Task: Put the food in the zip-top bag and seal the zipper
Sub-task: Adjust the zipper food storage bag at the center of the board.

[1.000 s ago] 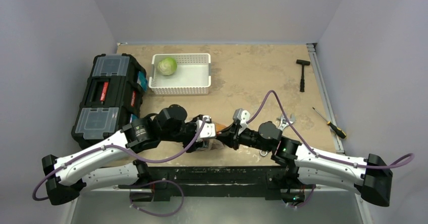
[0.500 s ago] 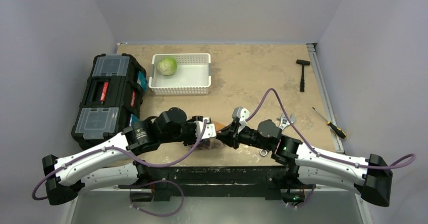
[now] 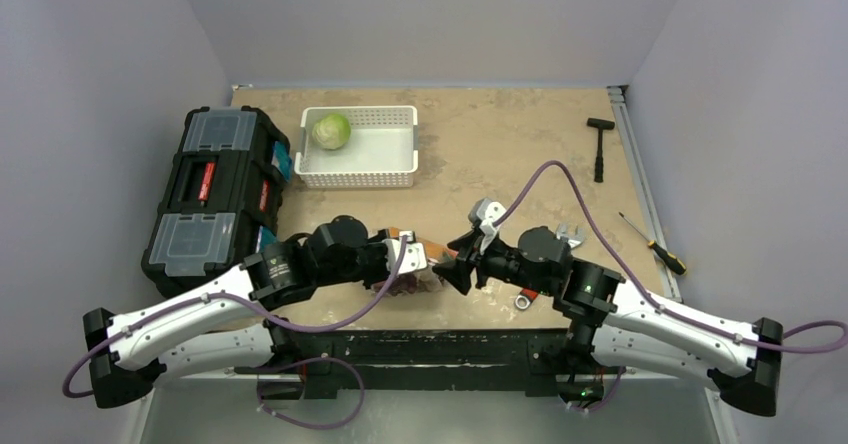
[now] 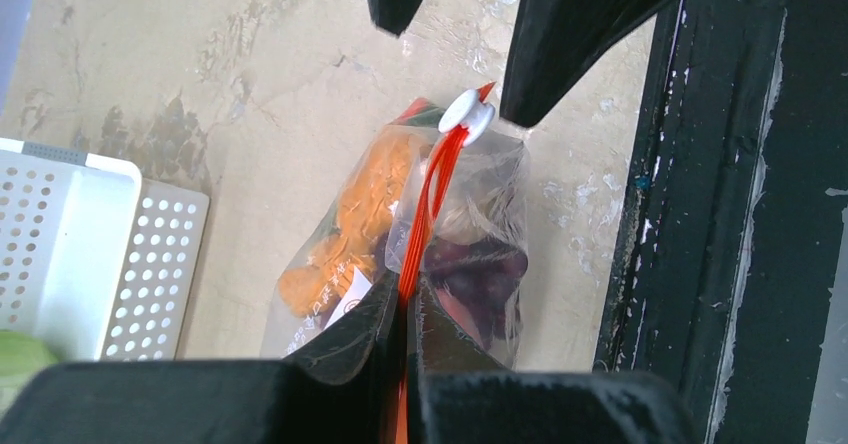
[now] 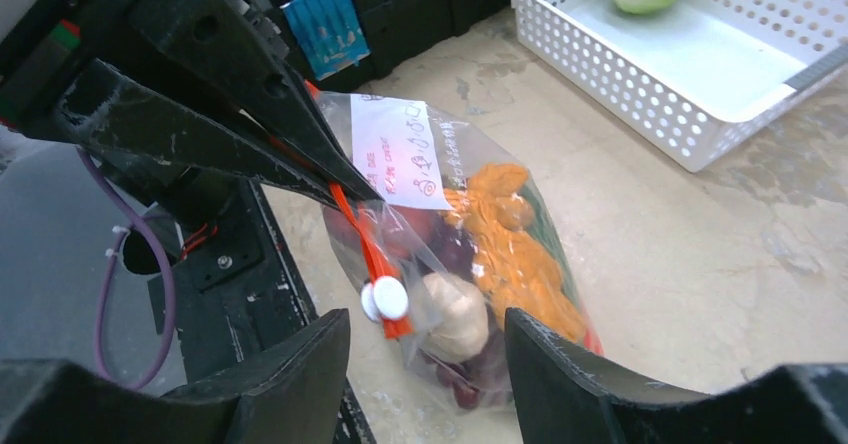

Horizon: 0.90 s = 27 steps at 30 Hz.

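- Only the overhead view takes in the whole tabletop [image 3: 500,154]. The bag [image 3: 412,276] lies low in the middle of the frame, near the front edge. It sits between the tips of the left arm [image 3: 200,304] and the right arm [image 3: 660,319], which mostly hide it.
- The left wrist view shows the left jaws pressed together on the orange-red zipper [image 4: 425,204], at the end away from its white slider [image 4: 467,114]. The right jaws stand apart at the top of that frame, one tip just beside the slider, gripping nothing.
- The right wrist view adds a white handwritten label [image 5: 400,154] on the bag. It also shows the food [image 5: 490,264] inside: one lumpy orange item [image 5: 510,249], one pale radish [image 5: 450,319] and one bunch of dark grapes [image 5: 445,244].
- Counted from overhead:
  - one white basket [image 3: 360,177], upper left of centre, holding one green cabbage [image 3: 330,131]
  - one black toolbox [image 3: 215,194] at the left
  - one hammer [image 3: 600,144] at the upper right
  - one screwdriver [image 3: 652,244] at the right edge
  - one wrench [image 3: 568,236], partly under the right arm
- The tabletop is tan, worn and blotchy, with a black rail along its front. Plain pale grey walls [image 3: 430,24] close it in on three sides.
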Each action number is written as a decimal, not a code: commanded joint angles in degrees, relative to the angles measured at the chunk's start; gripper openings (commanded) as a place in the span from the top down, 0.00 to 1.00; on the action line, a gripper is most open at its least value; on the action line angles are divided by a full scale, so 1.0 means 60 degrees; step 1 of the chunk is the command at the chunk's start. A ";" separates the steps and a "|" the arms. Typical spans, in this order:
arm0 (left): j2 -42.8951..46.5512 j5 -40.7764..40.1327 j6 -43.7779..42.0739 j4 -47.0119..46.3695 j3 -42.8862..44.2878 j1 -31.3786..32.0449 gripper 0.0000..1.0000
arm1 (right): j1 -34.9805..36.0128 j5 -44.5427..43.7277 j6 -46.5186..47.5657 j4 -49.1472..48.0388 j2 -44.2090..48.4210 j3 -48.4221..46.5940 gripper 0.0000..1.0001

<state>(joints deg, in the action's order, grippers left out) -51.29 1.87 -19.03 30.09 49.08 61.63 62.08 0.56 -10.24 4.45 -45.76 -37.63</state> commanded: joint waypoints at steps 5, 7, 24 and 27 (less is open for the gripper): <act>0.0700 -0.0270 0.0302 -0.0444 -0.0053 -0.0002 1.00 | 0.0002 -0.1009 -0.0329 0.1090 0.0773 -0.0696 0.39; 0.0720 -0.0280 0.0336 -0.0265 0.0000 -0.0002 1.00 | -0.0006 -0.0646 -0.0187 0.1946 0.0336 -0.1500 0.41; 0.0778 -0.0356 0.1018 -0.0143 0.0160 -0.0046 1.00 | 0.0390 0.1155 0.4266 -0.1053 0.0597 -0.0172 0.47; 0.0730 -0.0081 0.1075 -0.0124 0.0198 -0.0075 1.00 | 0.0429 0.1195 0.4463 -0.1192 0.0028 -0.0279 0.47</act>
<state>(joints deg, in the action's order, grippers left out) -47.46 -0.43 -14.33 32.12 48.84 61.52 64.25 5.80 12.08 5.82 -42.78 -38.92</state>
